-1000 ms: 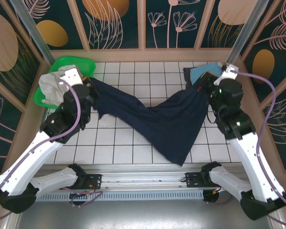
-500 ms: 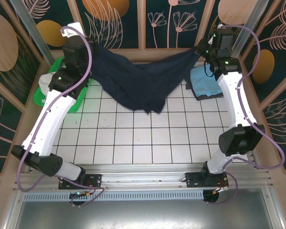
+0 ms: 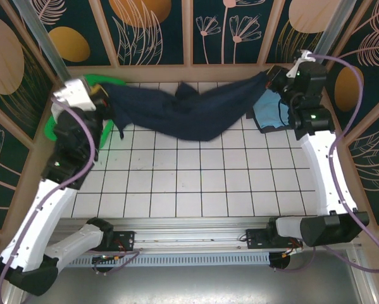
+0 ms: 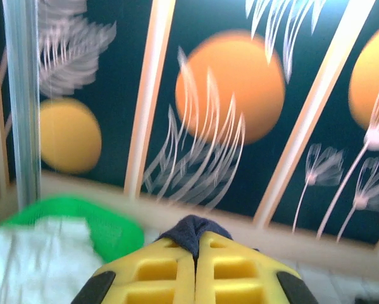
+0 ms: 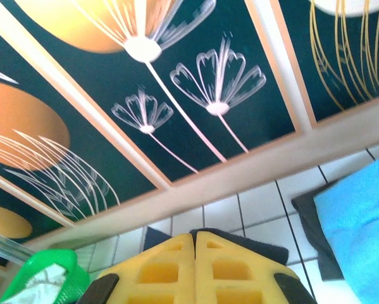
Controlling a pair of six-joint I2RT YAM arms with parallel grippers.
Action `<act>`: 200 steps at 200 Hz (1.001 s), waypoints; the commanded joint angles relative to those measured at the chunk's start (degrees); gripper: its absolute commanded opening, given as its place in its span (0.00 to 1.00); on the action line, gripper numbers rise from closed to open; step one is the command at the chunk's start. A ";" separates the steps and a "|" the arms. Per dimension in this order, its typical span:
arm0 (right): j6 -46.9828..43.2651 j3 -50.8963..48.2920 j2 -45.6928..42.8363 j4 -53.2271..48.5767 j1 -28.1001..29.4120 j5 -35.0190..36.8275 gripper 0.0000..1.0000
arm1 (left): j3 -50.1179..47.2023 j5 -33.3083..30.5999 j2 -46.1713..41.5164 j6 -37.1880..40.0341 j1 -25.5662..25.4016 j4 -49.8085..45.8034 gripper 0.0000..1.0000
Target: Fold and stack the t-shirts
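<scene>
Fold in progress: a dark navy t-shirt (image 3: 189,114) is held stretched across the far side of the white tiled table (image 3: 195,183). One end is pinched in the left gripper (image 3: 105,96) beside the green basket (image 3: 52,128), the other in the right gripper (image 3: 267,77) near the far right corner. In both wrist views the yellow fingers (image 4: 170,266) are seen pressed together on a tuft of navy cloth. The shirt's middle sags, bunched and unfolded. A light blue t-shirt (image 3: 274,113) is laid on a dark grey one (image 3: 260,124) at far right, judged a stack already begun. A white cloth (image 4: 31,253) lies in the basket. The navy shirt has yet to be spread, folded and stacked.
</scene>
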 commanded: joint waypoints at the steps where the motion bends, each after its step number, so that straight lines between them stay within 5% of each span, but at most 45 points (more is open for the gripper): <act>1: 1.11 -4.01 7.99 6.63 -0.52 -1.83 0.00 | -14.71 1.26 0.95 -10.13 0.30 2.70 0.00; 29: -1.36 0.85 23.04 5.48 -0.02 -2.21 0.39 | -24.96 1.10 6.15 -19.05 0.30 3.28 0.00; 48: -3.30 4.15 28.52 -0.47 2.07 0.86 0.52 | -28.33 2.47 9.35 -22.14 0.31 3.85 0.00; 72: -3.83 -6.03 21.62 -0.60 8.66 9.93 0.65 | -29.26 1.84 10.94 -23.62 0.35 3.35 0.00; 108: 3.34 -32.90 2.51 3.00 21.35 13.29 0.66 | -27.18 -0.07 12.23 -22.92 0.30 3.21 0.00; 142: 18.84 -47.29 -5.54 -6.37 33.78 21.40 0.65 | -23.31 -1.03 14.14 -21.41 0.30 1.63 0.00; 200: 16.86 -48.67 8.14 -0.07 32.16 21.04 0.66 | -22.21 -3.55 14.09 -20.35 0.39 1.43 0.00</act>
